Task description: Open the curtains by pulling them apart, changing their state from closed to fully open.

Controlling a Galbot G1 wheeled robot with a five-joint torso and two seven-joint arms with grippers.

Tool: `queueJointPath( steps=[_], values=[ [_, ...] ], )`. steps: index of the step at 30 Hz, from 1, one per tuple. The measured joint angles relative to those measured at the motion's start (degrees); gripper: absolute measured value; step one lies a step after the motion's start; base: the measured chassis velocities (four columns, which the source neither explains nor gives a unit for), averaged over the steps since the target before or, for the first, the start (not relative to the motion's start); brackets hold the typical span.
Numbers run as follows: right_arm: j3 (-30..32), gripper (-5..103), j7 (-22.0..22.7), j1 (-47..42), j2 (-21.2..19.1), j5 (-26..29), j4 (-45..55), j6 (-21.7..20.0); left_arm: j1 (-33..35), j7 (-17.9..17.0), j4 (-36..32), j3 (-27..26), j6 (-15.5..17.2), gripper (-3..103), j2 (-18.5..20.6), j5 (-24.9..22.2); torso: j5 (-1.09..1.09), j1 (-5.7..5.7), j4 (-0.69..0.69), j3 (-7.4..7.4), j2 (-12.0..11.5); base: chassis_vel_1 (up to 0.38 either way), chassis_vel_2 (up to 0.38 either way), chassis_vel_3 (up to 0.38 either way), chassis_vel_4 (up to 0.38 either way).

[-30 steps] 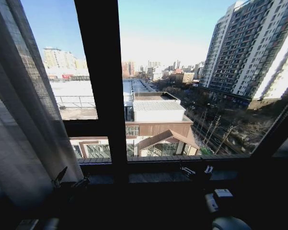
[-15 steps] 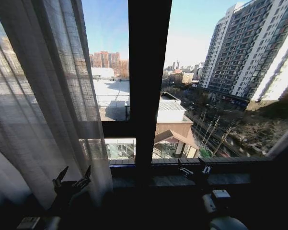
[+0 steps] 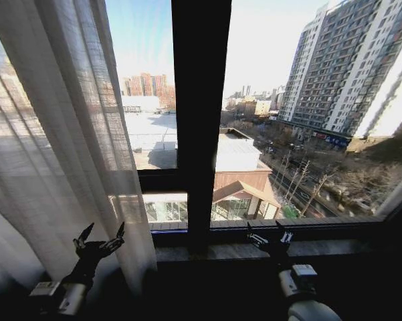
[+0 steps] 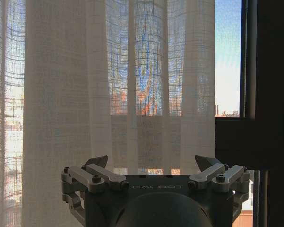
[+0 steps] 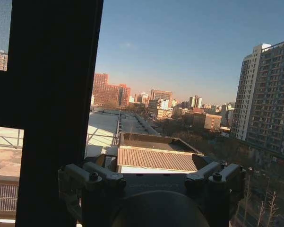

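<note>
The curtains (image 3: 60, 134) hang bunched at the left of the window, their inner edge ending just left of the dark frame bar (image 3: 201, 120), with bare glass to the right. The left gripper (image 3: 100, 239) is raised with fingers spread wide, empty, just before the curtain's lower pleats (image 4: 118, 90). The right gripper (image 3: 266, 237) hovers near the sill (image 3: 227, 252), fingers also spread, holding nothing.

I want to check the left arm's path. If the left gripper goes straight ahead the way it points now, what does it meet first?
Most likely the sheer curtain. The open left gripper faces its pleats squarely, with nothing between them in the wrist view. The dark window frame stands off to the side. How far the fabric is cannot be judged.
</note>
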Motion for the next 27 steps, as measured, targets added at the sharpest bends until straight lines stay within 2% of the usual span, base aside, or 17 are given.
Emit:
queueJointPath(
  steps=[7, 15, 21, 24, 25, 27],
  values=[
    [0.37, 100, 0.02, -0.34, 0.70, -0.94, -0.44, 0.56, -5.00, -0.36, 4.01, 1.19, 0.91, 100, 4.42, -2.57, 0.07, 0.00, -0.01, 0.00, 0.00, 0.002, 0.004, -0.005, -0.007],
    [0.70, 100, 0.06, -0.61, 1.15, -1.59, -0.75, 0.98, -10.20, -0.30, 10.47, 2.92, 1.03, 100, 8.71, -4.58, 0.04, 0.00, 0.00, 0.00, 0.00, 0.000, 0.000, 0.000, 0.000],
    [0.90, 100, 0.11, -0.66, 1.91, -2.08, -0.92, 1.12, -12.96, 1.53, 14.01, 3.98, 1.19, 101, 11.29, -6.31, 0.06, 0.01, 0.00, 0.00, -0.01, 0.000, 0.000, 0.000, 0.000],
    [0.58, 100, 0.13, -0.57, 2.54, -2.86, -1.16, 1.21, -12.74, 2.97, 14.41, 4.33, 1.20, 86, 11.72, -6.49, 0.06, 0.00, 0.00, 0.00, 0.00, 0.000, 0.000, 0.000, 0.000],
    [0.58, 100, 0.13, -0.57, 2.54, -2.86, -1.16, 1.21, -12.74, 2.97, 14.41, 4.33, 1.20, 86, 11.72, -6.49, 0.06, 0.00, 0.00, 0.00, 0.00, 0.000, 0.000, 0.000, 0.000],
    [0.36, 100, 0.13, -0.61, 2.87, -3.21, -1.16, 1.25, -12.33, 3.33, 14.12, 4.24, 1.21, 76, 11.72, -6.54, 0.05, 0.01, 0.01, 0.00, 0.00, 0.000, 0.000, 0.000, 0.000]
  ],
)
